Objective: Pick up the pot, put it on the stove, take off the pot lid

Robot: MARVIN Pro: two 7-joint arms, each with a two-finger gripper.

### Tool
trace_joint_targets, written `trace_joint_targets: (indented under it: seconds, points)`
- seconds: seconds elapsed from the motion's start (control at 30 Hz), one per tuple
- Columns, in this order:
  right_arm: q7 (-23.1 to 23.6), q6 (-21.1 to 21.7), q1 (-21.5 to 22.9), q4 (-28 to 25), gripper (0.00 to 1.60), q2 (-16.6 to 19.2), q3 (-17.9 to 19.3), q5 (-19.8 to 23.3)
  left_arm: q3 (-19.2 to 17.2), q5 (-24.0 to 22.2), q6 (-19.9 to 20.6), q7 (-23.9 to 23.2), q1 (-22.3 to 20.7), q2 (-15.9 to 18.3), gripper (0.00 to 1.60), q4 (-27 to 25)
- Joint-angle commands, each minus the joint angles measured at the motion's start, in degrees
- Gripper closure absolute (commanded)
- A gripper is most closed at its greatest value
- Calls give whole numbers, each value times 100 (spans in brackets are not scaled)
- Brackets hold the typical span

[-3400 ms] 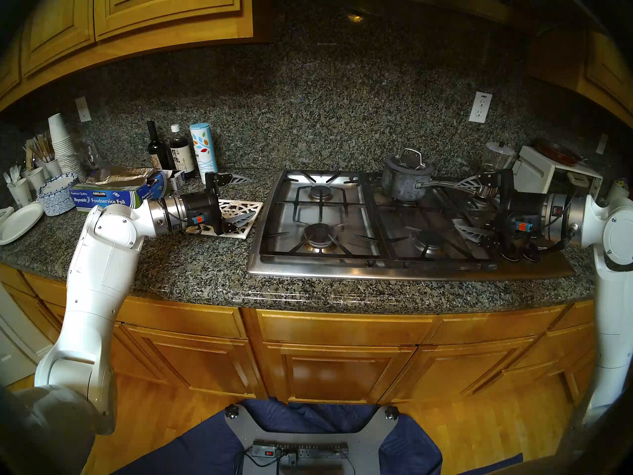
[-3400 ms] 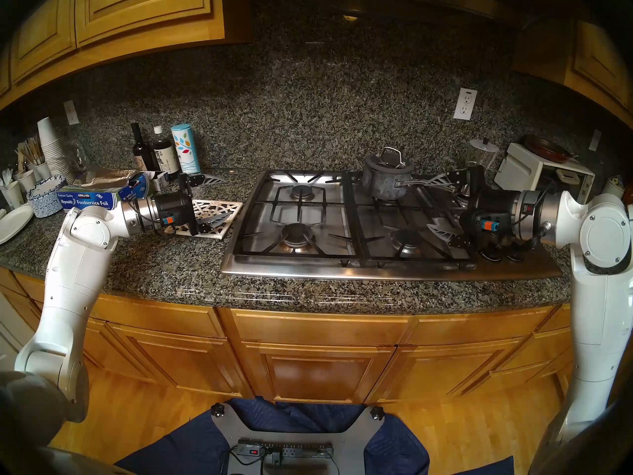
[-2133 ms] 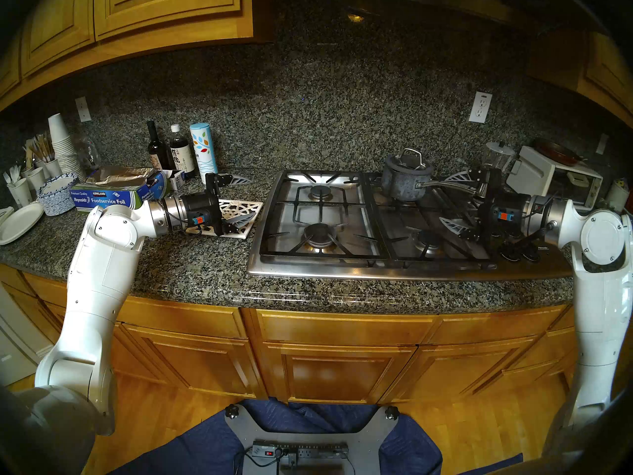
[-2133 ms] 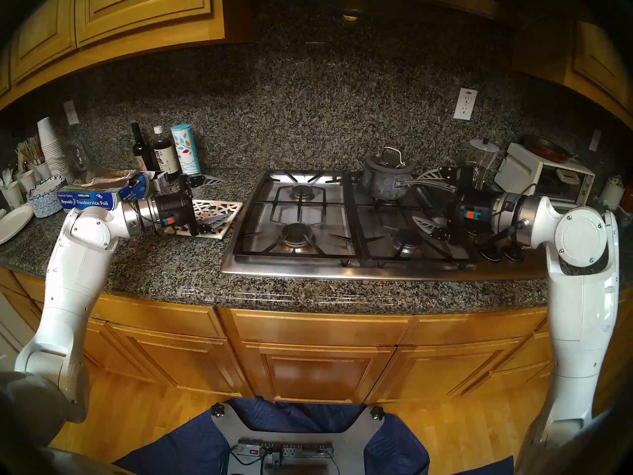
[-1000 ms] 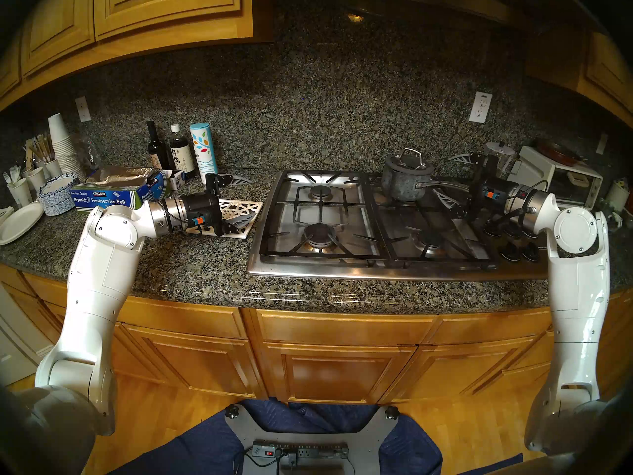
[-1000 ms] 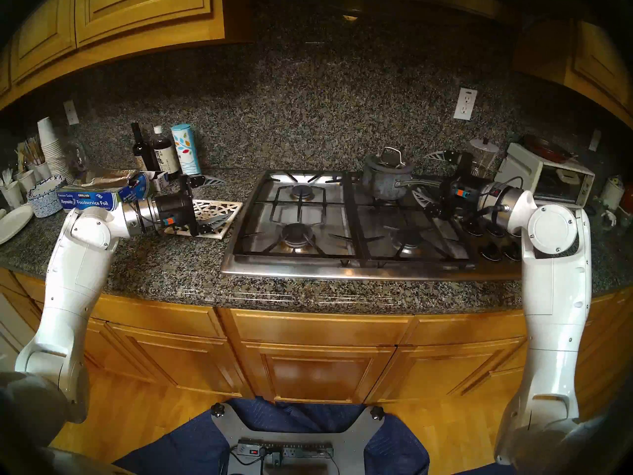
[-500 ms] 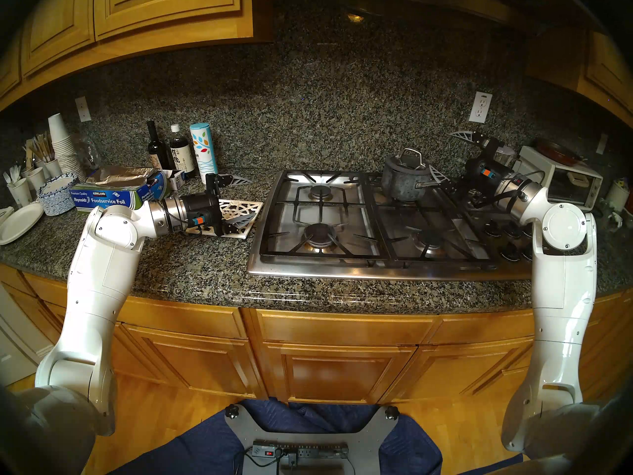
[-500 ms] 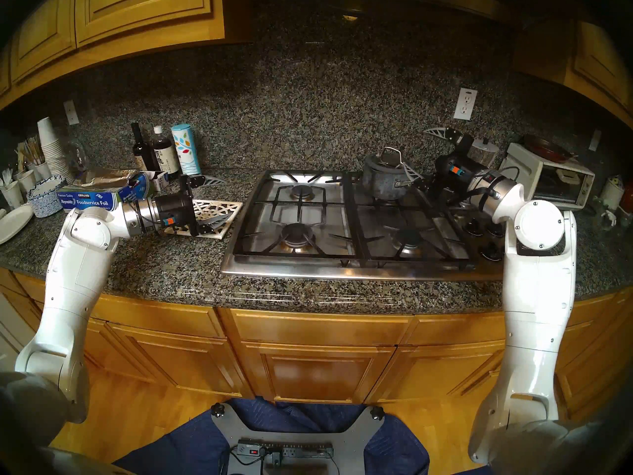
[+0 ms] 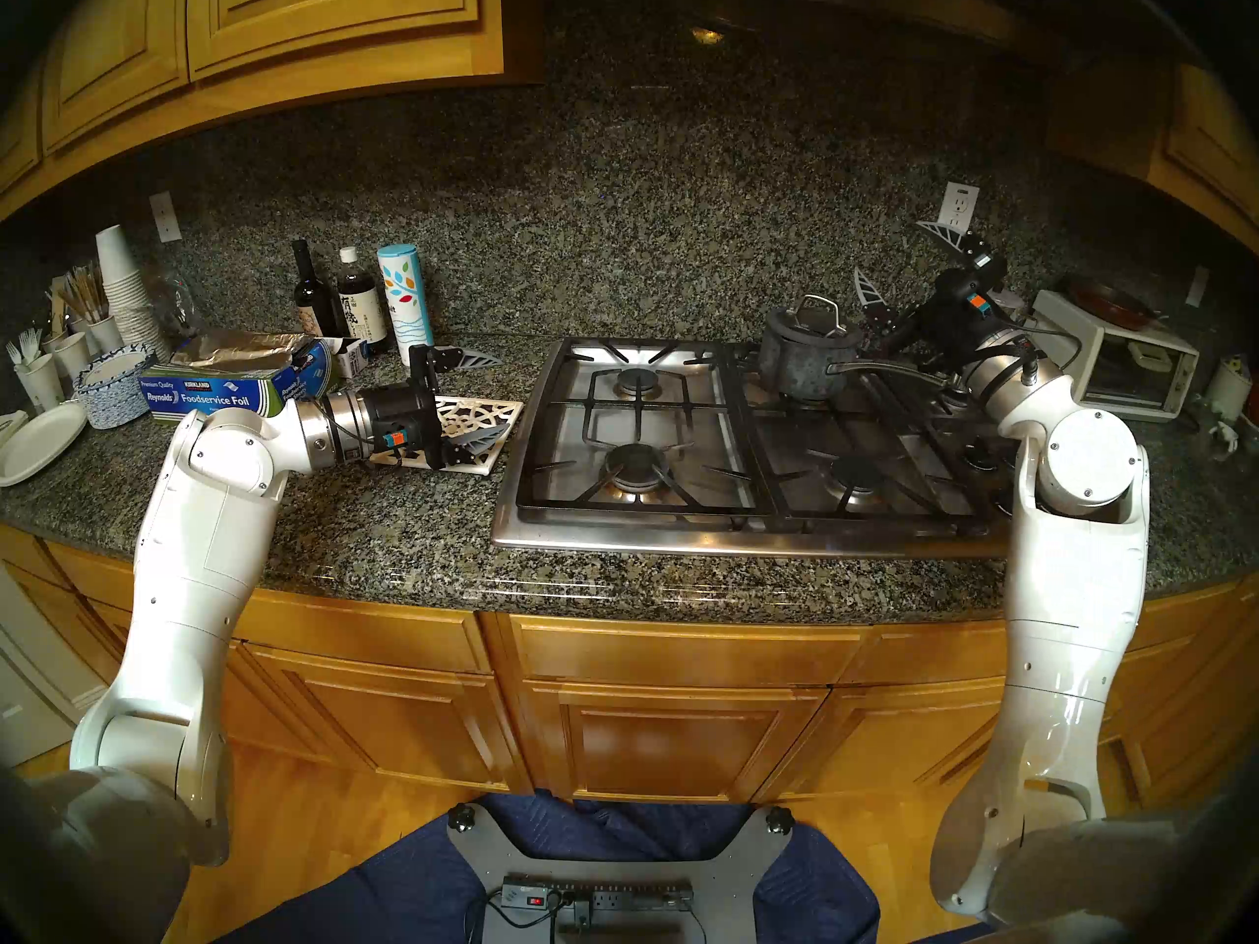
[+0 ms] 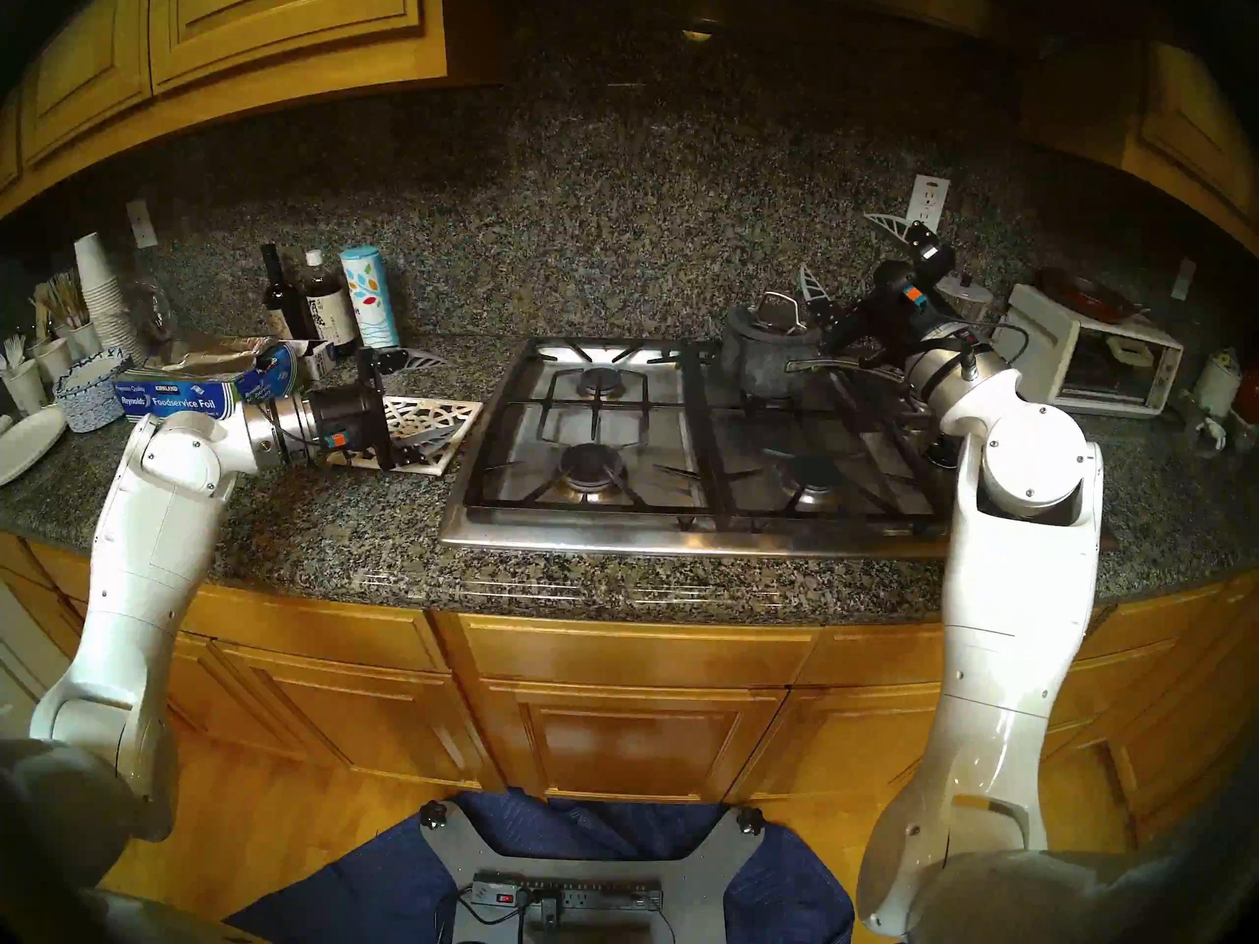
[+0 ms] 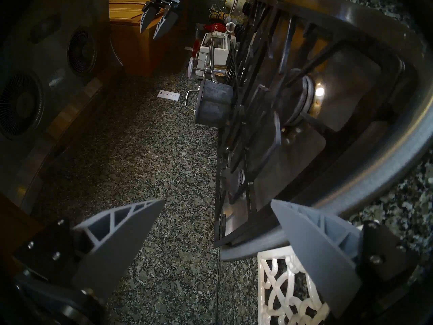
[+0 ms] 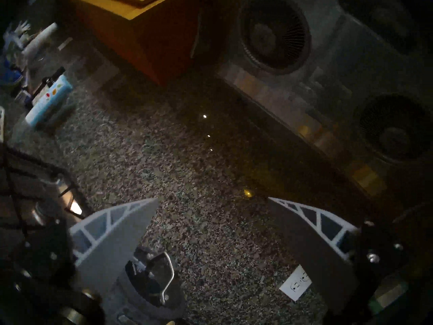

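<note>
The pot (image 9: pixel 804 367) sat on the stove (image 9: pixel 681 445), on the back right burner. Its long handle stuck out to the right. The pot lid (image 9: pixel 814 323) was on top of the pot. The right gripper (image 9: pixel 903 261) was up in the air, above and to the right of the lid. Its fingers were spread wide and held nothing. The left gripper (image 9: pixel 487 398) was wide open too, empty, over the white lattice trivet (image 9: pixel 477 421) beside the stove.
</note>
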Motion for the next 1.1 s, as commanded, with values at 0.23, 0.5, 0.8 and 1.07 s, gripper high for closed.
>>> trace_joint_targets:
  seconds: [0.23,0.5,0.8,1.07]
  points:
    - [-1132,60,230,-159,0,-1139,-13,755,-60,-53,-10,50,-197,12,0,-108]
    - [-1555,28,372,-173,0,-1689,9,1312,-60,-51,-10,50,-195,12,0,-109]
    - [-1851,-3,422,-216,0,-2041,-2,1894,-60,-53,-10,50,-198,12,0,-108]
    - [-2311,-6,413,-224,0,-2138,-94,2571,-60,-54,-10,50,-199,12,0,-108]
